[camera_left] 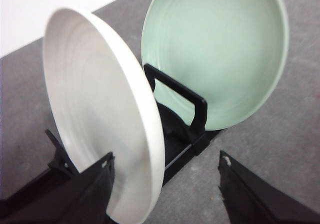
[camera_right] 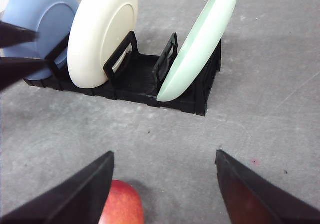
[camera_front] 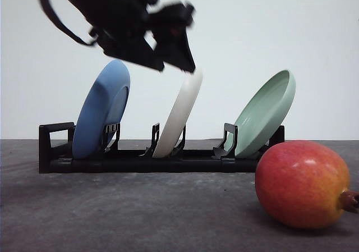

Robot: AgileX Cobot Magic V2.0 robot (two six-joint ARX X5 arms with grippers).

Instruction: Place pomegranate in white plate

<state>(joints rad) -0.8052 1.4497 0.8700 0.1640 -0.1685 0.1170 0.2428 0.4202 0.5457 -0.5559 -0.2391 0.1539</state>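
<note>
Rack (camera_front: 140, 161): black, slotted, on the grey table (camera_front: 140, 218); three plates stand on edge in it, all leaning the same way.
Blue plate (camera_front: 101, 110): leftmost slot in the front view; in the right wrist view it sits beside the white one.
Left gripper (camera_left: 165, 171): hangs over the top rim of the middle plate in the front view (camera_front: 176, 55); fingers spread apart, one fingertip (camera_left: 102, 171) close against the white plate's edge, contact unclear; nothing clamped.
White plate (camera_front: 178, 113): middle slot, upright and tilted, between the blue and the green; its smooth face shows in the left wrist view (camera_left: 95, 109).
Pale green plate (camera_front: 266, 111): rightmost slot.
Pomegranate (camera_front: 303, 184): on the table in front of the rack's right end, clear of it; brown crown nub pointing right.
Right gripper (camera_right: 162, 184): above the table, fingers wide apart, holding nothing; the pomegranate (camera_right: 122, 204) lies well below the fingers.
</note>
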